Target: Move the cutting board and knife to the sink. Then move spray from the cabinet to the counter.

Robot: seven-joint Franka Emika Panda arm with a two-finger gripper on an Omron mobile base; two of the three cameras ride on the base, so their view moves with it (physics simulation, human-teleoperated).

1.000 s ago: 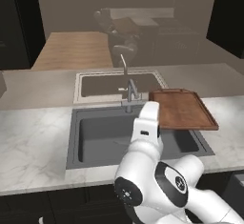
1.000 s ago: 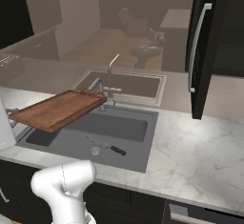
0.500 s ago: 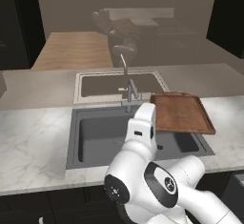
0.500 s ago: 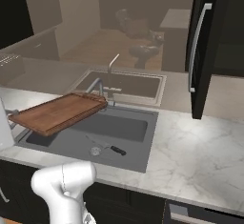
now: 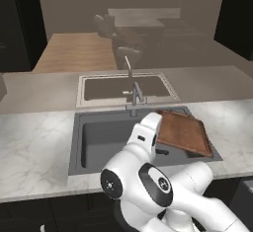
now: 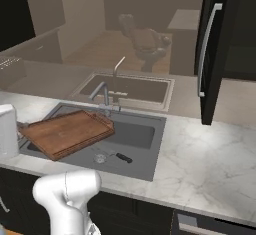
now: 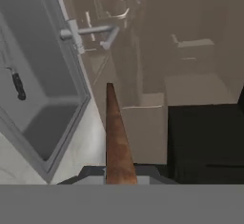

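Reddish-brown cutting board has swung lower and further over the sink since a second ago, tilted, one long edge across the basin rim. Gripper pinches the board's edge, seen edge-on in the hand view. Arm bent, forearm reaching over the sink's front. Knife lies on the basin floor, beside the drain, clear of the board.

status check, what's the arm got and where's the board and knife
Gripper shut on the cutting board, held over the sink. Knife lies on the basin floor. Faucet stands just behind the board.
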